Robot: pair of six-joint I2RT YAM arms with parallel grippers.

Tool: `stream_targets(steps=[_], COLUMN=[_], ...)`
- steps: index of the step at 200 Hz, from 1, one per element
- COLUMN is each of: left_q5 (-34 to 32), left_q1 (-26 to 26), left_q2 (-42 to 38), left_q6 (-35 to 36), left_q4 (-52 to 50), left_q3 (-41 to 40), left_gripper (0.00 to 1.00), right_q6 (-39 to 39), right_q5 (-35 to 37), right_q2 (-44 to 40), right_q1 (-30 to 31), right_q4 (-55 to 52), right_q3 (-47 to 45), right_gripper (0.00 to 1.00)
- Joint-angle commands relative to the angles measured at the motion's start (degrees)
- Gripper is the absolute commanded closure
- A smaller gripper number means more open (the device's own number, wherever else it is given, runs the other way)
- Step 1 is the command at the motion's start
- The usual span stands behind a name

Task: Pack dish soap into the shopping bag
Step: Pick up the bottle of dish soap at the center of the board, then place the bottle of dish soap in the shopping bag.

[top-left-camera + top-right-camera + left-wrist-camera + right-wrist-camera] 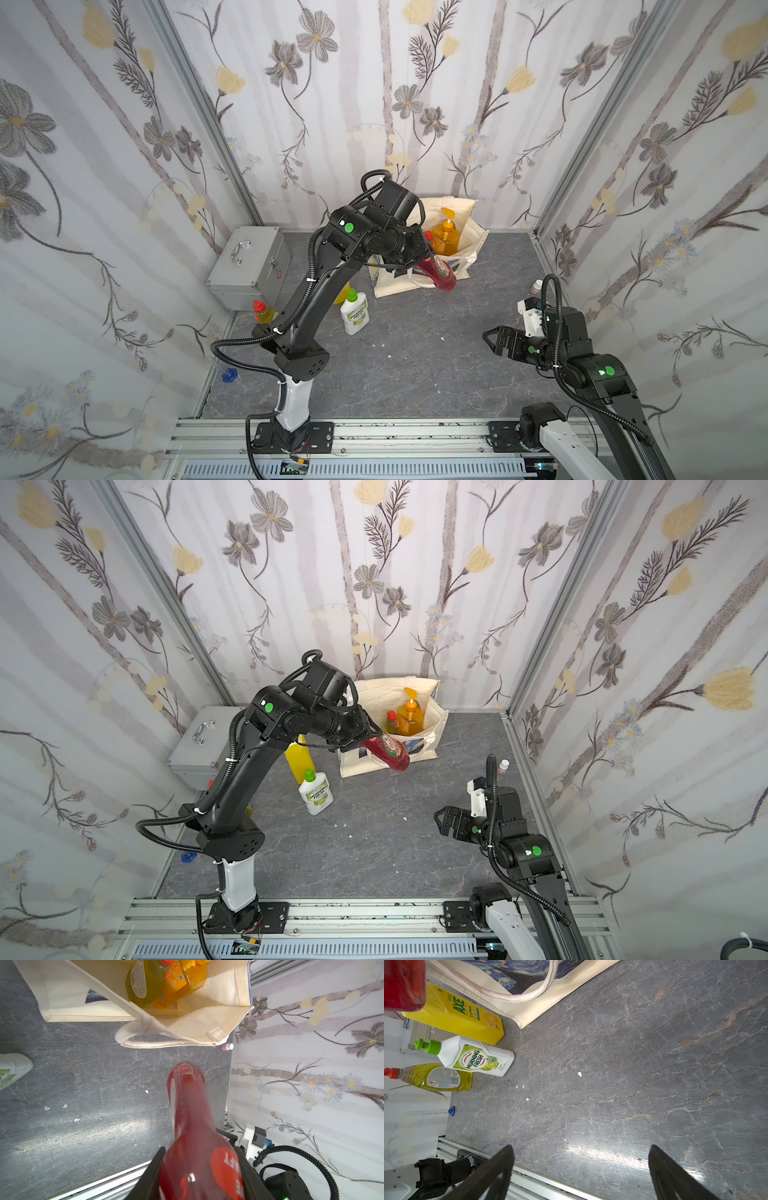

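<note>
My left gripper [428, 258] [199, 1148] is shut on the neck end of a dark red dish soap bottle [439, 275] [190, 1118]. The bottle hangs tilted in front of the cream shopping bag [471, 249] [207, 1018]. Upright inside the bag are an orange pump bottle [411, 717] and a yellow-green red-capped bottle [391, 723]. On the floor stand a white green-capped bottle [354, 313] [477, 1057], a yellow bottle [299, 759] [456, 1014] and another yellow-green bottle [262, 312] [436, 1077]. My right gripper [491, 340] [581, 1147] is open and empty, low at the right.
A silver metal case [249, 266] stands at the back left by the wall. A tiny pink bottle [537, 286] [227, 1046] sits by the right wall. A small blue object [228, 376] lies at the left floor edge. An aluminium rail [374, 434] runs along the front.
</note>
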Motion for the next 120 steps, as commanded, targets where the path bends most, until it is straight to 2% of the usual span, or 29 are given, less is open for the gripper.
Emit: stream_targets(steps=[1,120], left_q5=[2.16,5.45], left_q1=[0.73,4.65], left_q2=[-0.81,1.27], left_q6=[-1.63,-2.64], left_q4=[7.94,16.2], left_q3=[0.58,0.65], left_gripper=[0.69,0.69], right_q6=[0.56,2.14], right_q5=[-0.11,-0.43], right_q2=[0.0,-1.85], right_q1=[0.07,0.0], right_q4=[0.98,0.82], right_q3=[-0.05,-1.07], right_gripper=[0.0,0.0])
